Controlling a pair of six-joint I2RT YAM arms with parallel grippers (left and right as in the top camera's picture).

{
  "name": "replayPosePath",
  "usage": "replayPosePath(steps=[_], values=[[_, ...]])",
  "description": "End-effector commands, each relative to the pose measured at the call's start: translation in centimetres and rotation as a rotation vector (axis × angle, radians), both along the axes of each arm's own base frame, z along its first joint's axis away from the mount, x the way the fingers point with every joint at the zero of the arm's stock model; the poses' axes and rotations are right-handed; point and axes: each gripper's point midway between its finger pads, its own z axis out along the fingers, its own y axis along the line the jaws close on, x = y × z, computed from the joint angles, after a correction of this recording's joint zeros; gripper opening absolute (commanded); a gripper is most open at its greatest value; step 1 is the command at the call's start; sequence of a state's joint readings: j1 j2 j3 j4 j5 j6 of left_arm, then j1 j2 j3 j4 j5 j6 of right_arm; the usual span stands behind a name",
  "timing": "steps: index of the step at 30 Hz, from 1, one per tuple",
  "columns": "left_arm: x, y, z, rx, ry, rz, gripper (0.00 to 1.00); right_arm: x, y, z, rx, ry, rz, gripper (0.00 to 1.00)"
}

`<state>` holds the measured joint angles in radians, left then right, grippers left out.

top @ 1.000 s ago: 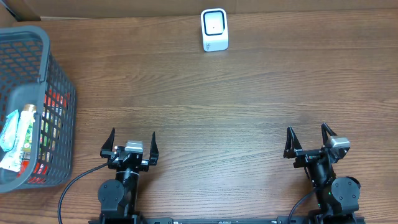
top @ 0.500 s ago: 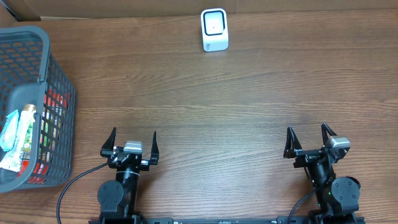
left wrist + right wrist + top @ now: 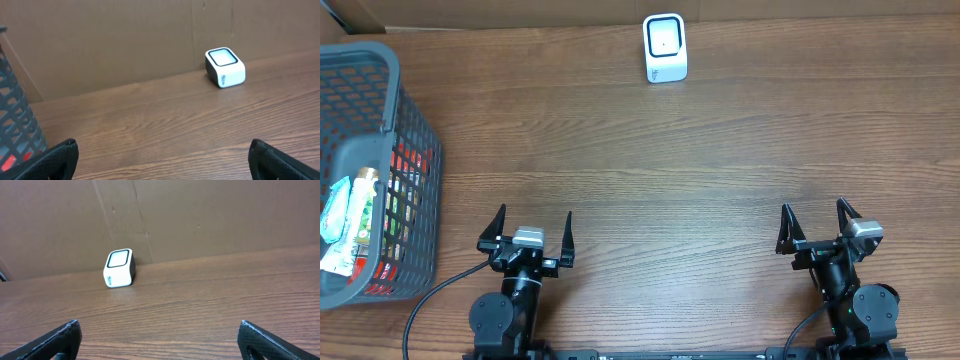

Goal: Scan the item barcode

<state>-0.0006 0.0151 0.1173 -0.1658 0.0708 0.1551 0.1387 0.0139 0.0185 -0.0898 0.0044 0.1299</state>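
Spread and empty, the left gripper (image 3: pixel 534 213) is starting to rise and the right gripper (image 3: pixel 813 206) is parked; a packet (image 3: pixel 348 212) could be snagged in the basket (image 3: pixel 418 128) mesh

Basket (image 3: pixel 420 150) cut off at left edge; packets (image 3: pixel 350 210) inside partly hidden, labels unreadable.

Scanner (image 3: pixel 665 47) at back (basket (image 3: pixel 420 150) left).

My arms (image 3: pixel 510 312) are black, each with a silver-grey wrist block (image 3: pixel 528 237) and tapered black fingers (image 3: pixel 568 228); a black cable (image 3: pixel 455 280) leaves the left base.
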Motion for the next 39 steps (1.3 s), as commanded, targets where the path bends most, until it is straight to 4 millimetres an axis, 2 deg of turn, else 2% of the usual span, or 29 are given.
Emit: replayPosePath(steps=[1,8,15,24,27,28,33,34,39], values=[[-0.4,-0.1,2.2,-0.029,-0.020,-0.006,1.00,0.0,-0.1,-0.1,-0.003,-0.007,-0.003,1.00],[0.1,-1.3,4.1,-0.060,0.030,-0.071,1.00,0.0,-0.1,-0.1,-0.003,-0.007,-0.003,1.00],[1.5,-2.4,8.3,-0.074,0.146,-0.133,1.00,0.0,-0.1,-0.1,-0.003,-0.007,-0.003,1.00],[3.3,-3.6,13.5,-0.114,0.431,-0.190,1.00,0.0,-0.1,-0.1,-0.003,-0.007,-0.003,1.00],[3.3,-3.8,16.1,-0.129,0.527,-0.199,1.00,0.0,-0.1,-0.1,-0.003,-0.007,-0.003,1.00],[3.1,-4.4,17.7,-0.145,0.573,-0.232,1.00,0.0,-0.1,-0.1,-0.003,-0.007,-0.003,1.00],[2.1,-7.5,21.5,-0.219,0.605,-0.416,1.00,0.0,-0.1,-0.1,-0.003,-0.007,-0.003,1.00],[1.5,-8.9,22.3,-0.259,0.608,-0.508,1.00,0.0,-0.1,-0.1,-0.003,-0.007,-0.003,1.00],[1.6,-9.5,22.3,-0.283,0.620,-0.544,1.00,0.0,-0.1,-0.1,-0.003,-0.007,-0.003,1.00]])
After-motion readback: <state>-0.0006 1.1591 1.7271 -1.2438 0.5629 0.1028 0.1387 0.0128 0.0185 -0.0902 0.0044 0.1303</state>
